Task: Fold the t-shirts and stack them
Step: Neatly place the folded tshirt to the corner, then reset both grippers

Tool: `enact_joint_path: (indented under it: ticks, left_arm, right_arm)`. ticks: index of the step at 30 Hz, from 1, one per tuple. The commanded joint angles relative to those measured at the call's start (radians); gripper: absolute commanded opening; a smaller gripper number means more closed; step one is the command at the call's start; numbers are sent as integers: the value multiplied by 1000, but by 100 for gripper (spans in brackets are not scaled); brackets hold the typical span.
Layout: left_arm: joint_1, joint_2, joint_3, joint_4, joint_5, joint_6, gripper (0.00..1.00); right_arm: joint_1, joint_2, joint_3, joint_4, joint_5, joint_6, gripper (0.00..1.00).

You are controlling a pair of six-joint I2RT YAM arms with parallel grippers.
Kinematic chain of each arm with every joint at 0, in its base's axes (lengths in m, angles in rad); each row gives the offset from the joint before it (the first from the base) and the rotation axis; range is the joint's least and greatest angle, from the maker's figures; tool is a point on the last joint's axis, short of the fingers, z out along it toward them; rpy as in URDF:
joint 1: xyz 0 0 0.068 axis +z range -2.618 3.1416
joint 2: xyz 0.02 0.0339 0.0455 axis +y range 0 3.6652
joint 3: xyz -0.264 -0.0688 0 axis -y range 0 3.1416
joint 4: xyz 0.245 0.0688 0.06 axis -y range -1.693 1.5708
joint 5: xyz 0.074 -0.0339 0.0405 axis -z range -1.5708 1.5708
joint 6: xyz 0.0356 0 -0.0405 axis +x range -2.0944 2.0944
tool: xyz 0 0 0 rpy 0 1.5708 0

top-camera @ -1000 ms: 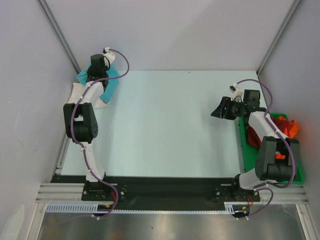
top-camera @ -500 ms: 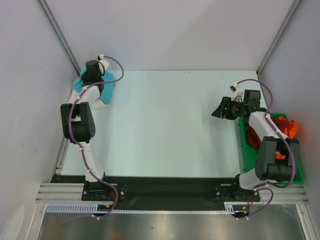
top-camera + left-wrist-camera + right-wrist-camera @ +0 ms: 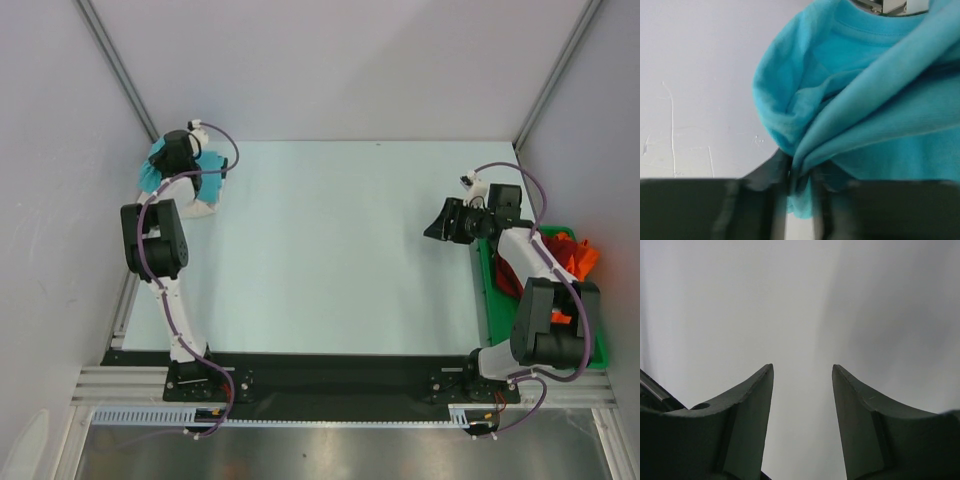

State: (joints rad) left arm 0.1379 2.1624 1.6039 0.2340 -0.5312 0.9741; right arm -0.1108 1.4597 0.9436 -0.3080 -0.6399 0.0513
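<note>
At far-left table (image 3: 330, 250) corner, against the wall (image 3: 60, 200), left claw (image 3: 800, 182) pinches a bunched fold of the turquoise shirt (image 3: 865, 100); white shirt (image 3: 197, 205) lies just beside. Right claw (image 3: 802, 385) spread, gripping nothing, at the table's right edge beside the green tray (image 3: 487, 290). Shirts counted: four: one turquoise, one white, one red (image 3: 509, 277), one orange (image 3: 581, 259), the last two on the tray; broad table surface separates the claws.
</note>
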Motion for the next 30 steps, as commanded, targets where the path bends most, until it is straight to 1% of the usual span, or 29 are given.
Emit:
enact_joint_path:
  ticks: [1,2,4,7,8,9,10,11,12,13,14,15,16,17,18,19,20,21,22,23,24,25,26,28,30]
  left_arm:
    - [14,13,42,88,-30,35,29]
    - [12,22,47,85,-33,31,39]
    - [12,27,54,93,-46,14,51]
    - [11,33,67,143,-67,18,59]
    - [8,36,70,177,-75,26,64]
    - [-3,42,65,200,-90,61,82]
    - [-12,40,54,288,-98,87,92]
    - [-33,40,27,329,-102,112,100]
    - [-44,37,24,350,-119,141,100]
    - [-56,33,24,361,-127,137,100]
    - [-70,25,31,343,-133,121,100]
    - [-96,19,39,309,-136,70,100]
    - [-112,11,48,236,-142,45,100]
    - [-129,-5,62,199,-148,19,100]
    - [-164,-16,73,153,-157,-55,100]
    - [-179,-24,88,1,-153,-105,100]
    - [-205,-47,125,-84,-145,-223,100]
    - [-218,-61,142,-163,-135,-291,100]
    - [-228,-78,158,-334,-81,-361,100]
    - [-242,-111,191,-414,-44,-435,100]
    - [-247,-131,205,-486,6,-572,100]
    - [-251,-154,209,-580,48,-628,100]
    - [-265,-177,208,-611,135,-714,100]
    - [-280,-219,203,-697,215,-771,100]
    - [-308,-269,157,-717,321,-840,100]
  right_arm:
    - [-7,-53,-17,20,2,-14,56]
    - [-9,-56,-23,20,2,-14,56]
    - [-10,-62,-35,18,3,-16,56]
    - [-15,-70,-48,17,3,-13,56]
    - [-18,-71,-49,17,0,-11,56]
    - [-20,-75,-52,17,0,-11,56]
    - [-20,-78,-54,17,0,-13,56]
    - [-21,-78,-57,17,-1,-14,56]
    - [-21,-82,-60,15,-3,-13,56]
    - [-23,-85,-63,18,-3,-16,56]
    - [-23,-87,-63,18,-1,-16,56]
    - [-24,-88,-65,18,-3,-18,56]
    - [-26,-96,-66,18,-4,-21,57]
    - [-27,-101,-66,18,-3,-22,57]
    - [-29,-105,-66,20,-3,-25,57]
    - [-30,-114,-63,21,-4,-30,58]
    - [-30,-119,-62,24,-3,-40,61]
    - [-30,-124,-63,30,3,-42,63]
    - [-30,-136,-62,35,17,-42,69]
    - [-32,-136,-60,43,20,-35,74]
    - [-30,-137,-52,46,19,-33,84]
    - [-30,-137,-48,49,7,-31,99]
    - [-29,-127,-42,52,3,-28,100]
    - [-17,-114,-14,53,26,-18,100]
    - [3,-88,20,63,51,-18,100]
